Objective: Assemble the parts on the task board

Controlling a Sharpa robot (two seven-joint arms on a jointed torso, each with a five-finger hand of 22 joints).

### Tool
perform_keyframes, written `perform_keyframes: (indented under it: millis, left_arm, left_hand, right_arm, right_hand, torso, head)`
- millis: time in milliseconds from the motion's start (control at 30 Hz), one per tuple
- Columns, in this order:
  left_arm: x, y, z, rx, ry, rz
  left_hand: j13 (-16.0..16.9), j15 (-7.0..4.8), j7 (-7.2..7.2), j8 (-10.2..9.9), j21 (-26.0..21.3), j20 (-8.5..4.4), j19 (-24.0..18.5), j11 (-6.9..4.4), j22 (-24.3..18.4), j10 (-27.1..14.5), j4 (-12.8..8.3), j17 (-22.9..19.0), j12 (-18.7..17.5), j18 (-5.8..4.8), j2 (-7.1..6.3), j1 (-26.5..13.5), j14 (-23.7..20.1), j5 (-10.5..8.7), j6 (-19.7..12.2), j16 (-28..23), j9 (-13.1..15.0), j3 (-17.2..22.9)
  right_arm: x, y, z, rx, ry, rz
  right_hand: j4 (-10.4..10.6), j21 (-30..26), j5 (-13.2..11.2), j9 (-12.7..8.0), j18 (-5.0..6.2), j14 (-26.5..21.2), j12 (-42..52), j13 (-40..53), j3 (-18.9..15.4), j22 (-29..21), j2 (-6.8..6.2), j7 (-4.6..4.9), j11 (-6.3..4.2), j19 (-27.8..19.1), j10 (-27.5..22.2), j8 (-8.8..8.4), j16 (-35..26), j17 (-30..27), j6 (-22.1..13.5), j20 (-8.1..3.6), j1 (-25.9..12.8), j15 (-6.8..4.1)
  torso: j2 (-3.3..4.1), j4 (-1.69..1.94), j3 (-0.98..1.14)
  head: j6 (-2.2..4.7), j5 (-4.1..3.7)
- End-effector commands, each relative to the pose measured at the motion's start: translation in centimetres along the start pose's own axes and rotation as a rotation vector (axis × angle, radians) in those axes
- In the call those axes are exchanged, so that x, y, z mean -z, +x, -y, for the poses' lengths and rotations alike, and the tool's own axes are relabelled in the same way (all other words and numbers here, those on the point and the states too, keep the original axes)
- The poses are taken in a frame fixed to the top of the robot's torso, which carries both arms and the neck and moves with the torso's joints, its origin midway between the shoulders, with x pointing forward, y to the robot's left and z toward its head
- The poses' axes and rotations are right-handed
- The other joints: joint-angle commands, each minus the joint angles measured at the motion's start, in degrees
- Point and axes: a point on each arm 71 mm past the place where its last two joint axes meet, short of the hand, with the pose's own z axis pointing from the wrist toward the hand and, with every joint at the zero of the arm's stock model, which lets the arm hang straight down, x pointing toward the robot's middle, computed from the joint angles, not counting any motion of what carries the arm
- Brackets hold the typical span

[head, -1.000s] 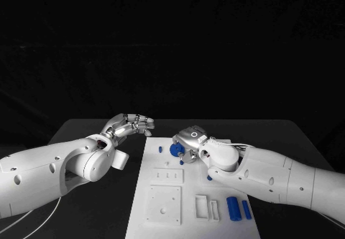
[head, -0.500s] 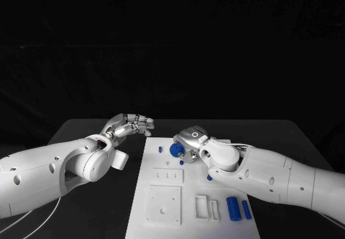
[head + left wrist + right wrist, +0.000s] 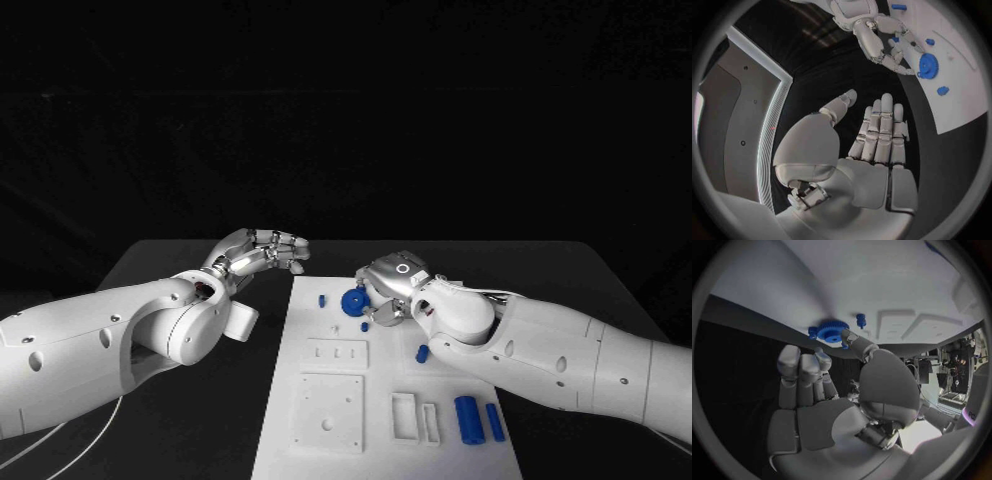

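Head view: you're looking at the white board (image 3: 339, 400) lying mid-tabletop (image 3: 188, 262). The left robot hand (image 3: 267, 250) is hovering off the board's far left corner, fingers loosely curled, gripping nothing. The right robot hand (image 3: 387, 283) is hanging over the board's far end, fingers pointing down just beside the blue gear (image 3: 353, 301); you can't tell here whether they're touching it. A small peg (image 3: 320, 299) is sitting left of the gear, another peg (image 3: 423, 353) mid-board by the right arm, and two blue cylinders (image 3: 467, 417) are lying near the board's right edge, next to the white slots (image 3: 411, 415).

Left wrist view: the left robot hand (image 3: 873, 150) is showing fingers straight and side by side, thumb apart, palm empty. Across from it the right robot hand (image 3: 879, 37) is reaching down with fingertips close to the gear (image 3: 927, 65).

Right wrist view: the right robot hand (image 3: 826, 405) is showing fingers curled, thumb tip right at the gear (image 3: 831, 330); nothing is sitting in the palm. A peg (image 3: 860, 319) is standing just beside the gear.
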Motion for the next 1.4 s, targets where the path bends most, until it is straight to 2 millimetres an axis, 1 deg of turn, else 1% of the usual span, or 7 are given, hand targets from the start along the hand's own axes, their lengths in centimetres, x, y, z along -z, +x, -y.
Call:
perform_keyframes:
  millis: [33,400,533,633,700,900,1400]
  left_arm:
    - [-0.1,0.0,0.2,-0.004,0.012,0.002]
    - [-0.1,-0.2,0.2,-0.006,0.012,0.005]
    - [-0.1,-0.2,0.1,-0.006,0.012,0.006]
    - [-0.1,-0.2,0.1,-0.007,0.012,0.006]
    - [-0.1,-0.2,0.1,-0.006,0.012,0.006]
    - [-0.2,-0.1,0.1,-0.005,0.012,0.002]
    - [-0.2,0.2,0.2,-0.003,0.012,-0.005]
  left_hand:
    - [-0.07,0.09,0.19,-0.31,-0.23,-0.18,0.41,0.12,0.09,-0.17,-0.38,0.07,-0.23,-0.25,-0.16,0.44,-0.13,-0.11,-0.21,0.37,0.04,0.03]
    - [-0.07,0.10,0.19,-0.31,-0.23,-0.17,0.42,0.12,0.10,-0.15,-0.34,0.08,-0.24,-0.26,-0.16,0.43,-0.14,-0.11,-0.20,0.39,0.05,0.02]
    - [-0.06,0.10,0.20,-0.31,-0.23,-0.16,0.43,0.12,0.11,-0.14,-0.31,0.08,-0.25,-0.27,-0.13,0.40,-0.14,-0.10,-0.20,0.40,0.05,0.02]
    - [-0.06,0.10,0.20,-0.31,-0.23,-0.16,0.44,0.12,0.11,-0.14,-0.28,0.08,-0.25,-0.28,-0.11,0.38,-0.14,-0.10,-0.19,0.40,0.05,0.02]
    - [-0.06,0.10,0.20,-0.31,-0.23,-0.16,0.44,0.12,0.11,-0.14,-0.28,0.08,-0.25,-0.28,-0.11,0.38,-0.14,-0.10,-0.19,0.40,0.05,0.02]
    - [-0.06,0.11,0.20,-0.31,-0.23,-0.15,0.45,0.12,0.12,-0.14,-0.23,0.08,-0.26,-0.29,-0.08,0.33,-0.14,-0.09,-0.19,0.41,0.05,0.01]
    - [-0.06,0.11,0.21,-0.32,-0.24,-0.15,0.46,0.13,0.13,-0.13,-0.17,0.09,-0.28,-0.30,-0.05,0.25,-0.16,-0.08,-0.19,0.43,0.06,-0.01]
  right_arm:
    - [0.3,-0.6,0.4,-0.045,0.005,0.037]
    - [1.2,-1.3,2.5,-0.139,0.027,0.019]
    - [1.0,-0.9,2.3,-0.152,0.020,-0.023]
    - [0.7,-0.6,2.2,-0.163,0.017,-0.056]
    - [0.6,-0.4,2.2,-0.164,0.016,-0.067]
    - [-0.1,0.0,1.8,-0.178,0.012,-0.109]
    - [-1.3,1.0,0.7,-0.180,0.005,-0.160]
  right_hand:
    - [-0.11,-0.22,0.26,0.12,3.99,-0.02,-0.08,-0.03,-0.39,0.72,0.03,0.28,0.28,-0.21,-0.30,0.05,-0.26,0.11,0.19,-0.26,-0.44,0.48]
    - [-0.15,-0.35,1.47,0.68,3.99,0.05,0.08,-0.04,1.59,0.60,0.13,0.02,0.00,-0.01,-0.16,0.98,-0.35,0.28,1.48,-0.58,1.20,0.25]
    - [-0.36,-0.43,11.58,0.78,3.99,0.18,0.10,-0.08,5.31,0.54,0.57,-0.22,-0.12,0.19,-0.05,1.06,-0.48,0.33,1.50,-0.66,4.48,0.16]
    - [-1.09,-0.38,17.36,0.76,3.98,0.25,0.07,-0.14,8.71,0.63,3.45,-0.85,-0.79,0.21,0.07,0.98,-0.63,0.34,1.26,-0.41,6.79,-0.46]
    - [-1.10,-0.37,17.56,0.76,3.99,0.25,0.03,-0.16,9.32,0.66,4.37,-1.08,-0.94,0.18,0.06,0.97,-0.67,0.34,1.19,-0.33,6.92,-0.59]
    - [-4.56,0.39,17.61,0.87,3.99,0.31,-0.21,-0.01,17.94,0.91,10.47,-3.12,-2.90,-0.22,0.12,0.80,-1.00,0.66,-0.49,0.42,0.26,-2.50]
    - [-6.43,0.93,18.14,0.95,3.99,0.63,-0.05,0.28,20.76,0.82,12.98,-3.99,-3.71,0.65,0.55,0.19,-0.84,1.13,-3.69,-0.14,-3.50,-3.23]
  torso:
    - [-0.03,-0.11,0.04]
    - [-0.08,-0.47,0.19]
    - [-0.11,-0.54,0.36]
    - [-0.09,-0.43,0.28]
    - [-0.08,-0.40,0.23]
    - [-0.02,-0.33,0.12]
    - [-0.03,-0.28,0.08]
  head:
    - [0.03,-0.05]
    - [0.55,-0.01]
    - [0.57,0.07]
    - [0.46,0.02]
    - [0.45,0.02]
    - [0.32,0.08]
    - [-0.14,0.26]
